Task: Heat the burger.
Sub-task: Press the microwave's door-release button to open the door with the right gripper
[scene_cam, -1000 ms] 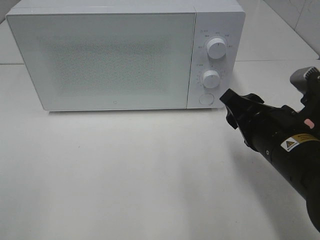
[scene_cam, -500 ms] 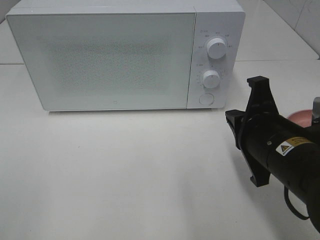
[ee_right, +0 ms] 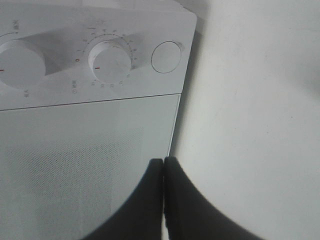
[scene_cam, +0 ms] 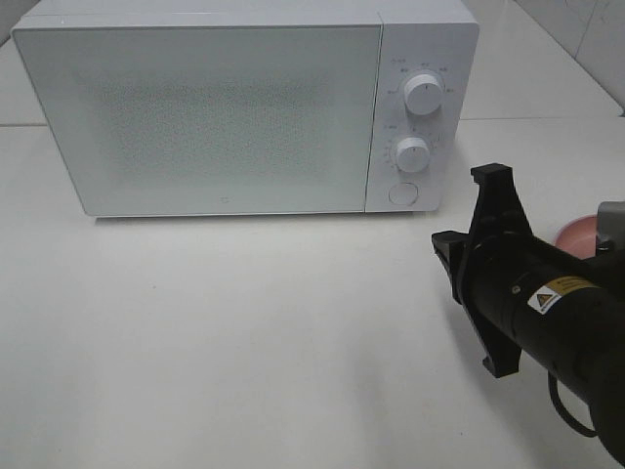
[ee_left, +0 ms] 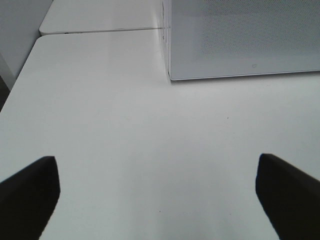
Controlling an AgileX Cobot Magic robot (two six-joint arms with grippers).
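Right end effector: clenched on nothing; tips aimed at the front of the microwave, near the seam between the shut door and the dial panel
Left end effector: released; over bare counter; well apart from the panel
Round button: ahead of the right tips; likely the next target; right arm nearer
Burger: not in view; direction and long axis cannot be told; only the edge of a pink plate shows behind the right arm

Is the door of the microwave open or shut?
Shut. The microwave door lies flush beside the control panel, with no gap and no inside showing.
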